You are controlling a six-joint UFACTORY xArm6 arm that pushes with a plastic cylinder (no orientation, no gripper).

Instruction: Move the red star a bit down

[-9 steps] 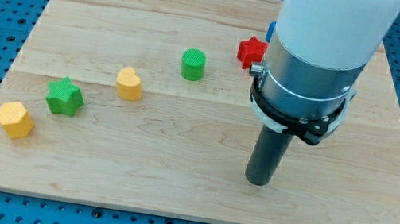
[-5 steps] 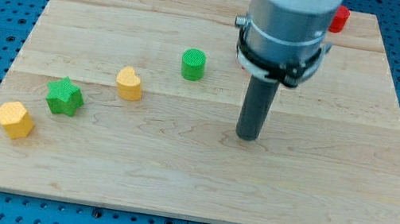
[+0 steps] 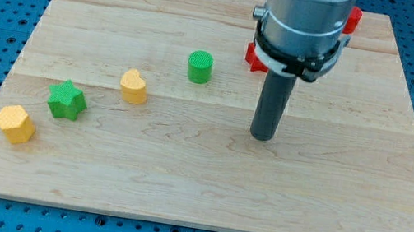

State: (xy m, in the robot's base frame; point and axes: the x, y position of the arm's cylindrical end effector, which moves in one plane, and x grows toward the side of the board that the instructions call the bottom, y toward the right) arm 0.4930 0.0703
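My tip [image 3: 262,136] is resting on the board [image 3: 179,187], a plain rod with nothing to spread or pinch. The red star [image 3: 255,56] is lying above my tip, mostly hidden behind the arm's collar; bare wood is lying between them. Another red block [image 3: 354,19] is peeking out near the board's top edge, up and right of my tip. Left of my tip, the green cylinder [image 3: 200,67], yellow heart [image 3: 134,87], green star [image 3: 67,100] and yellow hexagon [image 3: 16,123] are trailing down-left.

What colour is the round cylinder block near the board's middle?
Green. The green cylinder shows plainly in the camera view, at the view's left of my tip.
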